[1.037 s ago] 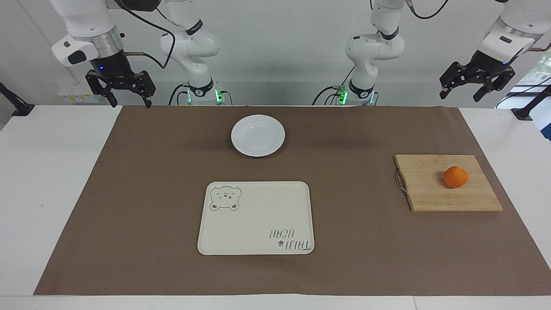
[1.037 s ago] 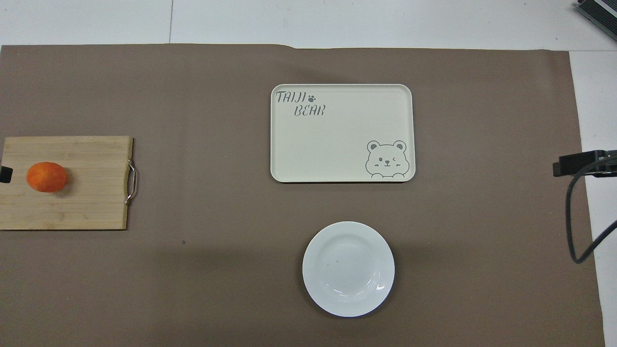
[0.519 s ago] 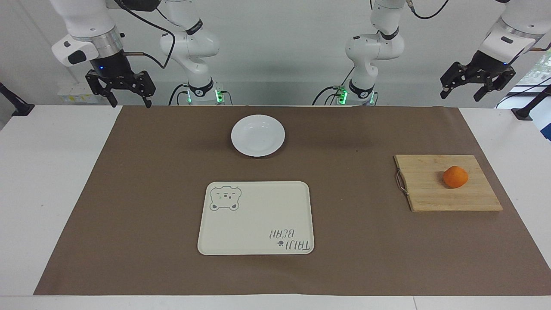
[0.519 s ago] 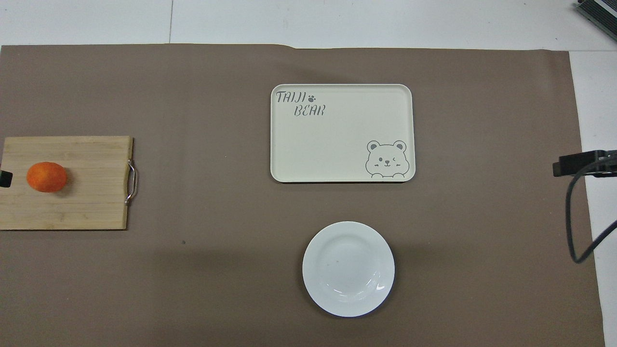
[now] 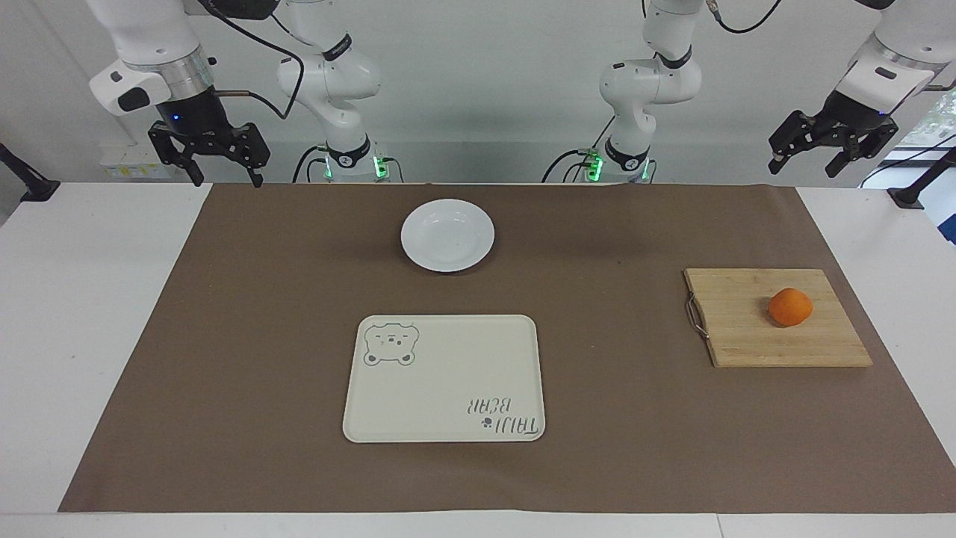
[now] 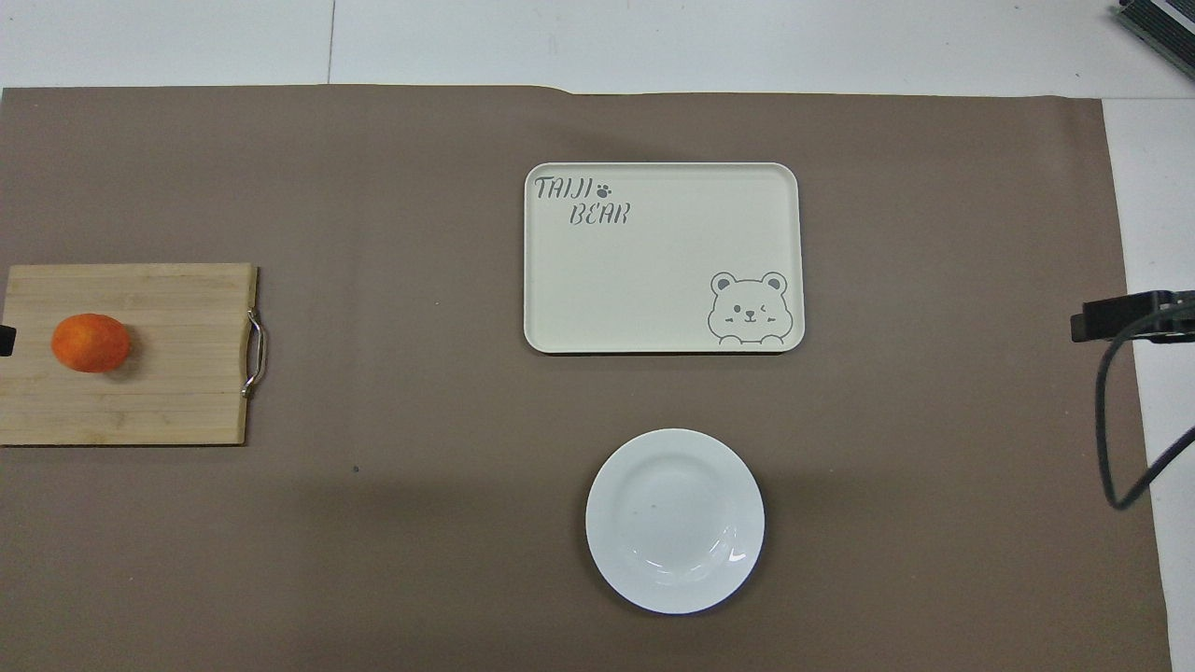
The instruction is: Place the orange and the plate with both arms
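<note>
Only the left gripper (image 5: pixel 834 155) has moved since the earlier frame, and barely: it is now a touch more toward its own edge of the facing view; nothing else has shifted. Its jaws stand wide and empty, up in the air over the tabletop (image 5: pixel 896 246) corner at the left arm's end. The right gripper (image 5: pixel 222 166) hangs w/ jaws wide and empty too, over the mat (image 5: pixel 261 299) corner at the right arm's end; that arm waits.

Key relation: the orange (image 5: pixel 790 306) lies below the left jaws, farther from the robots, so the left arm is clearly the nearer one. It is slightly oval; in the overhead view its long axis runs along the table's length, approx. parallel to the board's long edges. It sits on the wooden cutting board (image 5: pixel 747 329), well apart from the metal handle (image 5: pixel 695 315).

The plate (image 5: pixel 447 235) is between the two arm bases, nearer the robots than the tray (image 5: pixel 444 378). Both are well apart from the orange.

Materials: orange skin matte, round, may roll; board is pale striped wood, flat; plate is glossy white, shallow, thin rim, prob. slippery; tray is cream, rectangular, rounded corners, bear drawing + lettering; mat is brown and dull.
</note>
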Available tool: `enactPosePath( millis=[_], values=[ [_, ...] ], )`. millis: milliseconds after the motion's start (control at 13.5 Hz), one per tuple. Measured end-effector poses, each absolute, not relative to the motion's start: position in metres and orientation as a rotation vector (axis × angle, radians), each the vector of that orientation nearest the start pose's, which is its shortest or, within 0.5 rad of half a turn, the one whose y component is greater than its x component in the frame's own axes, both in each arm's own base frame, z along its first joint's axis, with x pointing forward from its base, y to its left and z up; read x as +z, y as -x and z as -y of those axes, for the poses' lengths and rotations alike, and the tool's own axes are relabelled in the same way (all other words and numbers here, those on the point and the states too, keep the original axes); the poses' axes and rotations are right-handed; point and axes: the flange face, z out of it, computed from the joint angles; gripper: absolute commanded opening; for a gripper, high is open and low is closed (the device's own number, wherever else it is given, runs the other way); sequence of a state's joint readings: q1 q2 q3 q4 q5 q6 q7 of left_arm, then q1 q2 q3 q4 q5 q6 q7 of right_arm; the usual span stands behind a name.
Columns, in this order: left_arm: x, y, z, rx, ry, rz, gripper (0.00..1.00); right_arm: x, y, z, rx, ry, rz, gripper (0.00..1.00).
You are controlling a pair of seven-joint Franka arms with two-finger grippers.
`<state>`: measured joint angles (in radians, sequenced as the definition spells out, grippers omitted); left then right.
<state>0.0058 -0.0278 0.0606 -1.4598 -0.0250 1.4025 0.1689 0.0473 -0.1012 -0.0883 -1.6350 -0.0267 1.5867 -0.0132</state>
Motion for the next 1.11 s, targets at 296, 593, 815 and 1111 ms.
enactPosePath(
  millis=[296,593,815,1111],
  values=[
    [0.674,-0.530,-0.033,0.010,3.165,-0.168,1.00,0.650,-0.524,0.027,-0.082,3.159,-0.044,1.00],
    [0.671,-0.531,-0.033,-0.009,3.163,-0.167,1.00,0.650,-0.524,0.027,-0.082,3.159,-0.044,1.00],
    [0.666,-0.529,-0.033,-0.022,3.164,-0.166,1.00,0.650,-0.524,0.027,-0.082,3.159,-0.044,1.00],
    [0.656,-0.528,-0.035,-0.043,3.163,-0.159,1.00,0.650,-0.524,0.030,-0.082,3.159,-0.052,1.00]
  ],
)
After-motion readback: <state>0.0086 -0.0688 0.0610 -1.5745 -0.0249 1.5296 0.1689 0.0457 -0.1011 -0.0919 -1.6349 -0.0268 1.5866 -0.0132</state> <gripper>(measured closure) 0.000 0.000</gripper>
